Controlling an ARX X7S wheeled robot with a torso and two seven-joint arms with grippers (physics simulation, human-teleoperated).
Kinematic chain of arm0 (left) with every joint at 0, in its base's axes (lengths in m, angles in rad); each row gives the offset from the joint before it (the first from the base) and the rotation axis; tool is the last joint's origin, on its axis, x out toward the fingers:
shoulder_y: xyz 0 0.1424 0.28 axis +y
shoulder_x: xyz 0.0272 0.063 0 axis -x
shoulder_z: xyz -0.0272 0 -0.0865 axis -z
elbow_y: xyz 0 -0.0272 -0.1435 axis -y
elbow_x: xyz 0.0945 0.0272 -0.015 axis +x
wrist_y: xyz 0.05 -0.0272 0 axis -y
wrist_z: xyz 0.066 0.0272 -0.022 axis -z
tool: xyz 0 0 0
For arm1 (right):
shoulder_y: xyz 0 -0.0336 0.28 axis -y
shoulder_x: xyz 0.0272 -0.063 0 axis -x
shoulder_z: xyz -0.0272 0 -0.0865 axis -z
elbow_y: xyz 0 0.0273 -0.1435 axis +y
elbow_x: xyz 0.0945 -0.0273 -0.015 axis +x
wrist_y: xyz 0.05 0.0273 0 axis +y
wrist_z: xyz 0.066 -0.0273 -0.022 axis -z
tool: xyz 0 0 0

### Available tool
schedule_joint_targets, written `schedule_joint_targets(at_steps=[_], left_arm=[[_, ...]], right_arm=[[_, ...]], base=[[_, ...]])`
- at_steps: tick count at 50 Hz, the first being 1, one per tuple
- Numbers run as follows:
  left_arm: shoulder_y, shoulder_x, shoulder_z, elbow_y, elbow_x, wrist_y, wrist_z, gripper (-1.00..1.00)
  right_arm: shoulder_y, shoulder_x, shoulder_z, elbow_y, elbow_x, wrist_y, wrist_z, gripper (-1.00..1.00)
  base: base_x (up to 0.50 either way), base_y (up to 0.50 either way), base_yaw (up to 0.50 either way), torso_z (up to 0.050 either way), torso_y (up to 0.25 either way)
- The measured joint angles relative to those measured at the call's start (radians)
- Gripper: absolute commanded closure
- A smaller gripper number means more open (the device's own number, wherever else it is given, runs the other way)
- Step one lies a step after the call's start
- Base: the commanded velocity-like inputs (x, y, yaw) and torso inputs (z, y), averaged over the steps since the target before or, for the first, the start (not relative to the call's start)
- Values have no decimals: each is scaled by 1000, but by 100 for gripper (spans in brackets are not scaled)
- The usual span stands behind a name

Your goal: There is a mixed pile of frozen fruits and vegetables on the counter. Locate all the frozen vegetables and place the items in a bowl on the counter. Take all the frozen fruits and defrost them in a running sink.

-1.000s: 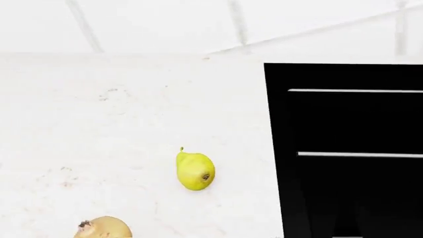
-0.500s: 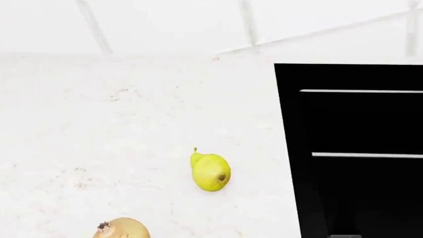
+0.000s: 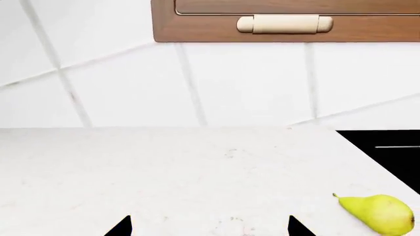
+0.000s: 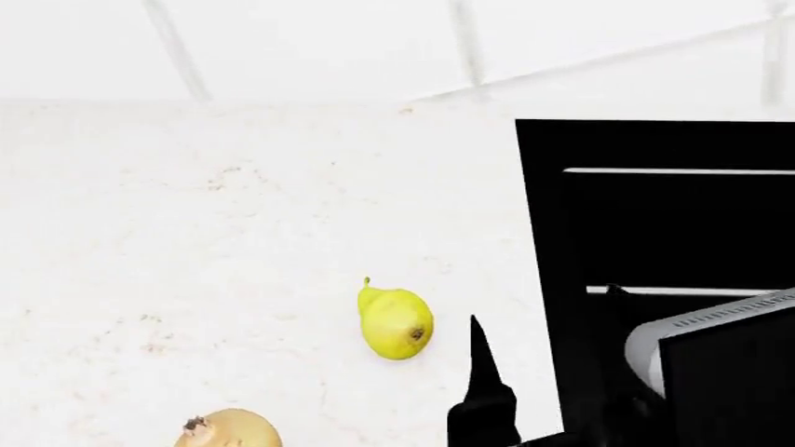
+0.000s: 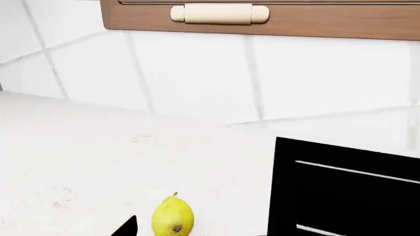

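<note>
Tan-yellow fruit (image 4: 227,429): lies on the counter (image 4: 186,233) at the near edge of the head view, well to the left of the right gripper and apart from it; dark stem end up and to the left. Rounder, so it may roll when nudged.

Left gripper (image 3: 208,228): only two dark fingertips show in its wrist view, standing well apart, so it is spread and holds nothing. The pear sits off to its sink side, not between the fingers.

Pear (image 4: 397,321): rests on its side on the counter, just left of the right gripper's fingertip, narrow pointed top away from the robot, between the tan fruit and the sink.

Handling: frozen, so likely hard, smooth and slippery, and light. Judged best taken across the wide belly rather than the tapering neck, where fingers could slide off.

Right gripper (image 4: 541,363): one dark finger rises beside the pear, the other against the basin; spread, empty.

Sink (image 4: 671,233): black basin, beneath and beyond that gripper; no water seen.
</note>
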Motion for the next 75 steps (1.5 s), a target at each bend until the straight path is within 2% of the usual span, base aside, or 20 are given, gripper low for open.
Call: schedule_joint_targets(at_steps=[11, 25, 63, 69, 75], left_arm=[[9, 1, 1, 3, 7, -5, 0, -100], [35, 12, -15, 7, 27, -10, 22, -100], [101, 42, -23, 24, 115, -7, 102, -100], [226, 17, -89, 29, 139, 74, 157, -100], [262, -38, -31, 25, 164, 161, 129, -100]], right_arm=[[259, -142, -209, 109, -49, 169, -83, -100], [423, -275, -375, 249, -168, 264, -199, -100], [461, -441, -504, 681, -326, 222, -380, -100], [461, -461, -527, 742, -354, 208, -412, -100], [466, -483, -545, 800, -377, 195, -442, -100]], base=[[0, 0, 0, 0, 0], [0, 0, 0, 0, 0], [0, 0, 0, 0, 0], [0, 0, 0, 0, 0], [0, 0, 0, 0, 0]])
